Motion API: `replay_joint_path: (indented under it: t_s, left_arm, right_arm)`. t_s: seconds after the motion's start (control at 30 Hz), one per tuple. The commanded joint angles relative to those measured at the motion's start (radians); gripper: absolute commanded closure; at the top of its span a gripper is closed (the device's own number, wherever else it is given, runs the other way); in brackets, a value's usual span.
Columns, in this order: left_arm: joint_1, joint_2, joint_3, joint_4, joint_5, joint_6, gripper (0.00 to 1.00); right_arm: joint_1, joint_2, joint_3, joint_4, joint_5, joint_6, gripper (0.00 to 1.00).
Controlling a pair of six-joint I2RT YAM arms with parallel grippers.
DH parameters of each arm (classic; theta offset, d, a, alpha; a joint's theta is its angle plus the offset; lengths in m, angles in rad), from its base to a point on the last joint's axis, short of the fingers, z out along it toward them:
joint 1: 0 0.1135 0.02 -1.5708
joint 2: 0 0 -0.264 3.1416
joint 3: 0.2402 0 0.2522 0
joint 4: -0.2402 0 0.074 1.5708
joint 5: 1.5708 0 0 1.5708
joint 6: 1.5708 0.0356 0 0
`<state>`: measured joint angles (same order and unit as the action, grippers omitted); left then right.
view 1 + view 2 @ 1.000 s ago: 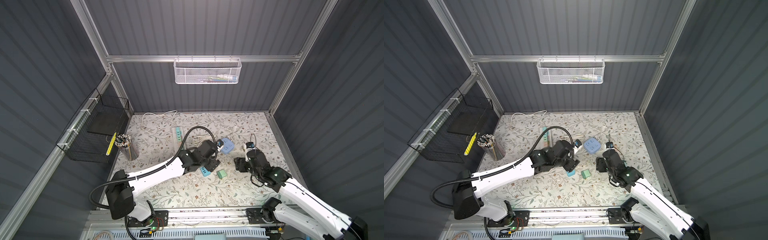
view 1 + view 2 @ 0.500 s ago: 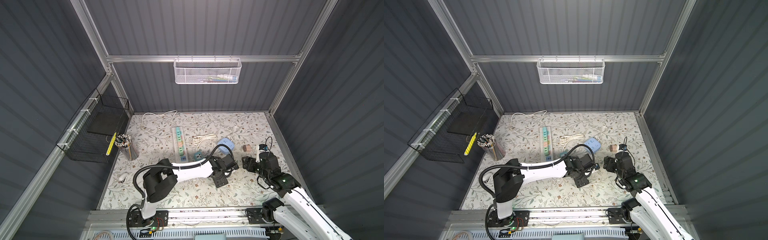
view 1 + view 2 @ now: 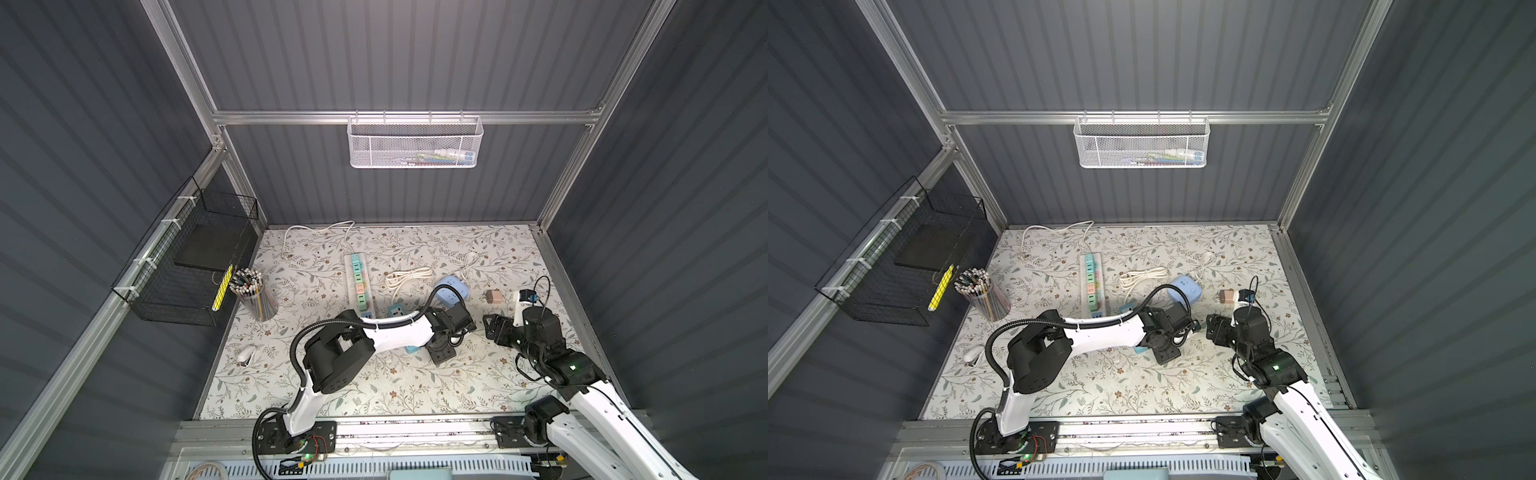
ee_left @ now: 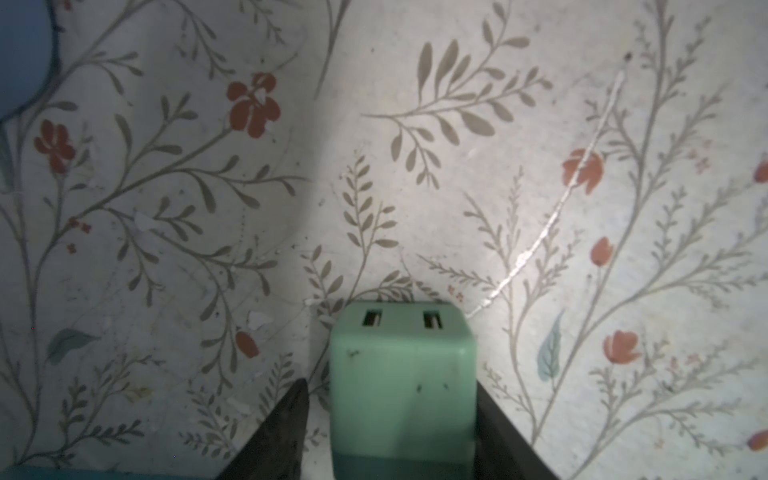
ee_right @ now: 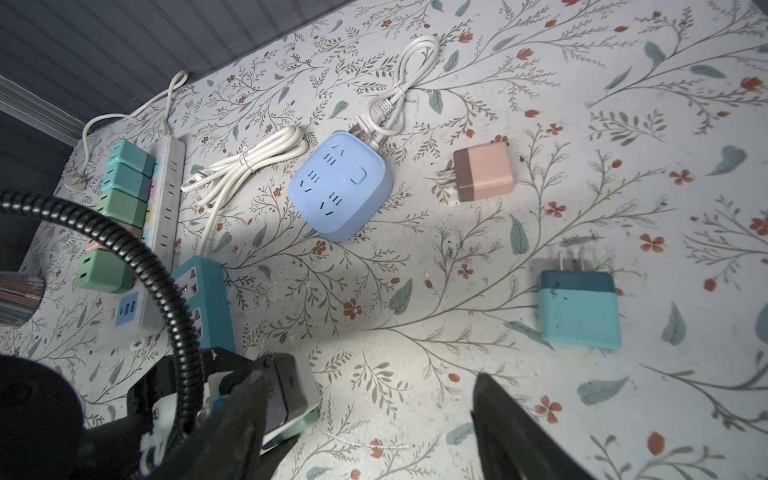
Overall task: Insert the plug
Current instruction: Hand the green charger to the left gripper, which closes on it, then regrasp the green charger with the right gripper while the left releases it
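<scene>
A green plug (image 4: 403, 345) lies on the flowered mat, its two slots in view of the left wrist camera. My left gripper (image 4: 391, 382) is closing on it, with a dark finger along each side. In both top views the left gripper (image 3: 441, 354) (image 3: 1168, 353) points down near the mat's middle and hides the plug. A sliver of the green plug (image 5: 305, 419) shows under it in the right wrist view. My right gripper (image 5: 370, 376) (image 3: 492, 328) stands open and empty just to the right. The white power strip (image 5: 168, 187) with several plugs in it lies behind.
A blue rounded socket block (image 3: 453, 291) and a coiled white cable (image 3: 409, 276) lie behind the grippers. A pink plug (image 5: 484, 172) and a teal plug (image 5: 577, 307) lie loose on the right. A teal socket cube (image 3: 397, 311) and another teal plug (image 3: 411, 350) sit beside the left arm. A pencil cup (image 3: 255, 295) stands at the left.
The left arm has folded in and lowered its gripper onto the green plug, and its jaws are closing on the plug. The right gripper has drawn back to the right.
</scene>
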<state>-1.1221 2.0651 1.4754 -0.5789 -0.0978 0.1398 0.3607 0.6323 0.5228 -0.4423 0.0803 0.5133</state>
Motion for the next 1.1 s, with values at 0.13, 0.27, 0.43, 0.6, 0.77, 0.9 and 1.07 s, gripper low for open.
replay_joint_path:
  t_s: [0.13, 0.27, 0.43, 0.6, 0.77, 0.9, 1.07]
  left_arm:
    - [0.001, -0.072, -0.098, 0.109, 0.002, -0.015, 0.67]
    - [0.001, -0.196, -0.184, 0.252, -0.091, -0.067, 0.78]
    - [0.002, -0.426, -0.382, 0.569, -0.245, -0.109, 0.80]
    - [0.010, -0.628, -0.707, 0.992, -0.246, -0.051, 0.81]
    - [0.015, -0.770, -0.899, 1.167, -0.208, -0.065, 0.79]
    - [0.017, -0.828, -0.929, 1.129, -0.216, -0.062, 0.80]
    - [0.017, -0.871, -0.928, 1.086, -0.184, -0.076, 0.80]
  right_arm:
    - [-0.003, -0.009, -0.003, -0.033, -0.014, 0.008, 0.22]
    - [-0.003, -0.010, 0.016, -0.028, -0.075, 0.017, 0.28]
    - [-0.003, 0.023, 0.057, 0.027, -0.291, 0.031, 0.37]
    - [0.005, 0.087, 0.117, 0.048, -0.454, 0.010, 0.44]
    - [0.112, 0.154, 0.181, 0.122, -0.486, -0.010, 0.45]
    - [0.200, 0.247, 0.236, 0.170, -0.517, -0.011, 0.42]
    - [0.281, 0.371, 0.299, 0.203, -0.526, -0.033, 0.40]
